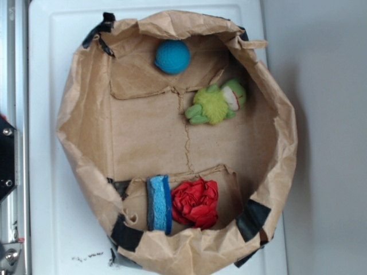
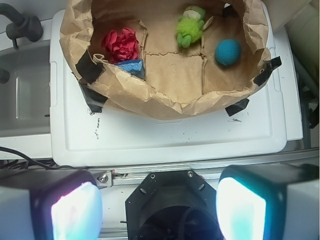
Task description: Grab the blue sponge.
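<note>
With my end effector (image 2: 159, 200) wide open and empty, well short of the bag (image 1: 86, 103), I'd descend over the sponge (image 1: 159, 203) touching the red cloth (image 1: 195, 202), fingers straddling its narrow width.

1. From the wrist view I see only a sliver of the blue sponge (image 2: 133, 66); the paper bag's (image 2: 165, 102) near rim hides most of it.
2. The gripper (image 2: 159, 207) is cut off by the bottom edge, its 2 fingers (image 2: 75, 210) blurred and glowing, so I can't make out their tips.
3. In the exterior view, the black hardware (image 1: 6, 160) at the left edge is cropped, and I can't identify it.
</note>
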Controlling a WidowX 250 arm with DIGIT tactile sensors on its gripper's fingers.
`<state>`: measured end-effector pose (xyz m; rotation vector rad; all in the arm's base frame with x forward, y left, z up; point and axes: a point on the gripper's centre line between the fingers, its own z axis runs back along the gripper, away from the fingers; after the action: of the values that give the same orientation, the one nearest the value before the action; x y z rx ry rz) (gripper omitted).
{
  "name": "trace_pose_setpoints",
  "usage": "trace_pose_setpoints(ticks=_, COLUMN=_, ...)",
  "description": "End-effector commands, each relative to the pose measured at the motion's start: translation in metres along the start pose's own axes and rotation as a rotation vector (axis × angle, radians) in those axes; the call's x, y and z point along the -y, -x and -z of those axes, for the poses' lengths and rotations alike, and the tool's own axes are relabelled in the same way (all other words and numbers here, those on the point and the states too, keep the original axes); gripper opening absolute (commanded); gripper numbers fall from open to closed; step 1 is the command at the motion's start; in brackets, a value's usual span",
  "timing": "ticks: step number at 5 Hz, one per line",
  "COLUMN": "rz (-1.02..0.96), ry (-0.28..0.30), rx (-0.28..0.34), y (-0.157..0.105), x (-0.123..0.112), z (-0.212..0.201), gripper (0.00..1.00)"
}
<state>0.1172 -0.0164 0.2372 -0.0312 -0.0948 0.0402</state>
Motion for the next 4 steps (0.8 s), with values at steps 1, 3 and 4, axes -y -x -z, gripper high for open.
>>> trace_pose_setpoints(ticks=1, rz=0.0, ry=0.0, rx=0.0, y=0.0, x=0.0, z=0.0, gripper=1.0)
trace_pose_setpoints(ticks=3, rz=-0.036, ry=0.144, rx=0.112, y=-0.077, x=0.022, z=0.019, gripper=1.0)
trace_pose_setpoints(ticks=4, rz=0.054, ry=0.112, rx=0.164, y=-0.102, x=0.019, z=0.033, gripper=1.0)
